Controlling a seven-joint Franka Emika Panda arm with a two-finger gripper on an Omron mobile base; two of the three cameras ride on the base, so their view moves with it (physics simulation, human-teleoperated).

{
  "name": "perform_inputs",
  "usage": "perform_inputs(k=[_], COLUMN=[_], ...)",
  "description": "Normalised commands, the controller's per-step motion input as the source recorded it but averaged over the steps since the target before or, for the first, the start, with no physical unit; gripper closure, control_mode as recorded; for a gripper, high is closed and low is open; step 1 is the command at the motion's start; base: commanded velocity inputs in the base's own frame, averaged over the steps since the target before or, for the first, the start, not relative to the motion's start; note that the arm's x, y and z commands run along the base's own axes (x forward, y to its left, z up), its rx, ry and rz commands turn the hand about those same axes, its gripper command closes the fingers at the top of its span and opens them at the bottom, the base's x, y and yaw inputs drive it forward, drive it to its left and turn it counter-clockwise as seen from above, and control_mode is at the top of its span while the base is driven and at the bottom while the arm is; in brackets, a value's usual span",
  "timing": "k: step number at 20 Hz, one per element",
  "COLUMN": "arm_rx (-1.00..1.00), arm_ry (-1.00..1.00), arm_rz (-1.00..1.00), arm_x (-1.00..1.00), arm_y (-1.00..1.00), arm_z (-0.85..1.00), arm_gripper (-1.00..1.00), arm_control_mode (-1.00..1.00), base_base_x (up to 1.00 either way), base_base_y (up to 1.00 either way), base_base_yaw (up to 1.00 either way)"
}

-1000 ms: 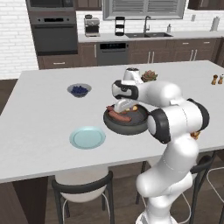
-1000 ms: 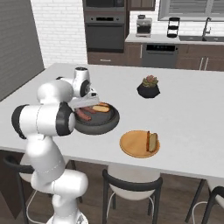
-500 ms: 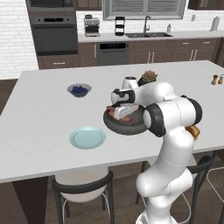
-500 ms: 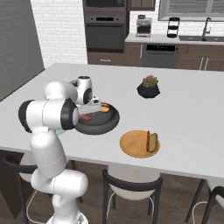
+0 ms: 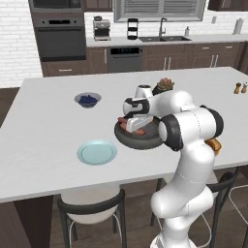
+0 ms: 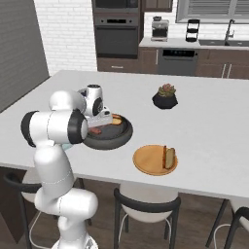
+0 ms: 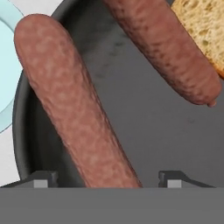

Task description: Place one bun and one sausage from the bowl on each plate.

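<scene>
In the left base view the gripper [image 5: 137,121] is at frame centre, lowered into the bowl [image 5: 127,137]. In the right base view the gripper [image 6: 103,123] sits left of centre, over the left part of the bowl [image 6: 119,138].

In the hand view the two fingertips [image 7: 41,178] rise at the bottom edge, set wide apart. A sausage [image 7: 72,103] runs from the upper left down to the bottom centre, and its lower end lies between the fingertips. Contact between tips and sausage cannot be confirmed. The jaws are wide and not closed on anything.

A second sausage [image 7: 168,52] lies across the upper right of the hand view, apart from the first. A bun [image 7: 203,24] occupies the top right corner, just beside that second sausage. The bowl floor [image 7: 131,113] shows dark grey between the two sausages.

The blue plate [image 5: 97,152] lies left of the bowl in the left base view, bare. The orange plate [image 6: 148,161] lies right of centre in the right base view, with a bun [image 6: 169,157] on its right part.
</scene>
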Motion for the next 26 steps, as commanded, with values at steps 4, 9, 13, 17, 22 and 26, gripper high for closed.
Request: perform_inputs(k=[4, 9, 13, 17, 22, 26], arm_rx=[0.01, 0.00, -0.02, -0.02, 0.00, 0.00], arm_ry=[0.00, -0.01, -0.08, -0.09, -0.09, -0.04], arm_rz=[0.00, 0.00, 0.00, 0.04, -0.07, -0.17], arm_x=[-0.07, -0.14, -0.06, -0.15, -0.58, -0.57], arm_y=[0.00, 0.00, 0.01, 0.05, -0.10, -0.62], arm_z=[-0.26, -0.23, 0.09, 0.63, 0.67, 0.70], arm_gripper=[1.00, 1.00, 1.00, 1.00, 1.00, 1.00], arm_control_mode=[-1.00, -1.00, -1.00, -1.00, -1.00, -1.00], base_base_x=[0.00, 0.00, 0.00, 0.00, 0.00, 0.00], base_base_y=[0.00, 0.00, 0.00, 0.00, 0.00, 0.00], base_base_yaw=[0.00, 0.00, 0.00, 0.00, 0.00, 0.00])
